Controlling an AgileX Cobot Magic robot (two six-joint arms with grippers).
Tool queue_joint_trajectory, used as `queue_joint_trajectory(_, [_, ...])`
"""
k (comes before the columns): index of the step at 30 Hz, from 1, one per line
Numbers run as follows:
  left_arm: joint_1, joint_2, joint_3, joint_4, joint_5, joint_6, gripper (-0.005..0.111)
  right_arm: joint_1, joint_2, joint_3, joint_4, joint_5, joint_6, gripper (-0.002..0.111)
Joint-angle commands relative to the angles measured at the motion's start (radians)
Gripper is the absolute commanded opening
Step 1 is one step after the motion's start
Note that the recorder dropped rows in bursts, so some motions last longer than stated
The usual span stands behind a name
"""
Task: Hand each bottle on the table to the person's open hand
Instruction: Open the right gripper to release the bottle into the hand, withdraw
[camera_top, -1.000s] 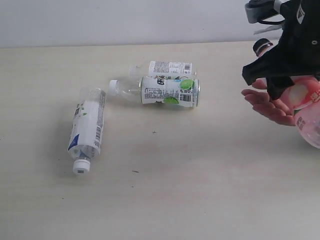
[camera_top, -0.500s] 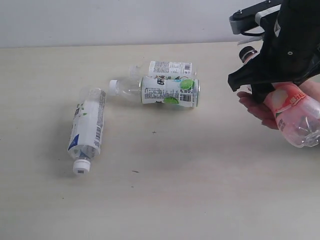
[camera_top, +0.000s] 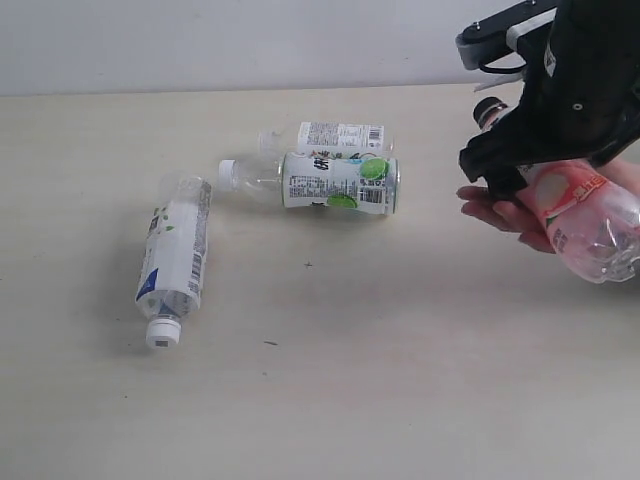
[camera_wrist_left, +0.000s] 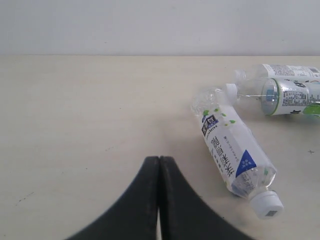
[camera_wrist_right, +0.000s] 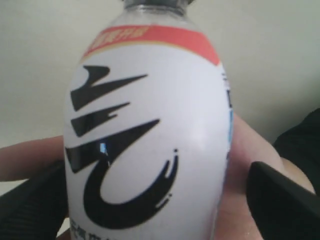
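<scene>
Pink bottle lies tilted, black cap up, across the person's open hand at the right of the table, right gripper straddling it with jaws parted, left gripper hovering pinched closed, three white bottles lying flat mid-table.

A plain pale grey-white wall stands behind the wide flat table of pale beige wood grain, meeting its far edge in a straight line. Lighting is even and diffuse. A few small dark specks mark the table surface.
</scene>
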Motion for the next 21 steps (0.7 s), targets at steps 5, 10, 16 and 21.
queue_joint_trajectory(5, [-0.005,0.003,0.002,-0.001,-0.011,0.0,0.0,-0.002,-0.07,0.001,-0.025,-0.078,-0.001,0.089])
queue_joint_trajectory(10, [-0.005,0.003,0.002,-0.001,-0.011,0.0,0.0,-0.002,-0.158,0.001,-0.018,-0.108,-0.001,0.089])
queue_joint_trajectory(16, [-0.005,0.003,0.002,-0.001,-0.011,0.0,0.0,-0.002,-0.332,0.007,0.116,-0.131,-0.103,0.087])
queue_joint_trajectory(21, [-0.005,0.003,0.002,-0.001,-0.011,0.0,0.0,-0.002,-0.588,0.144,0.248,-0.221,-0.17,0.058])
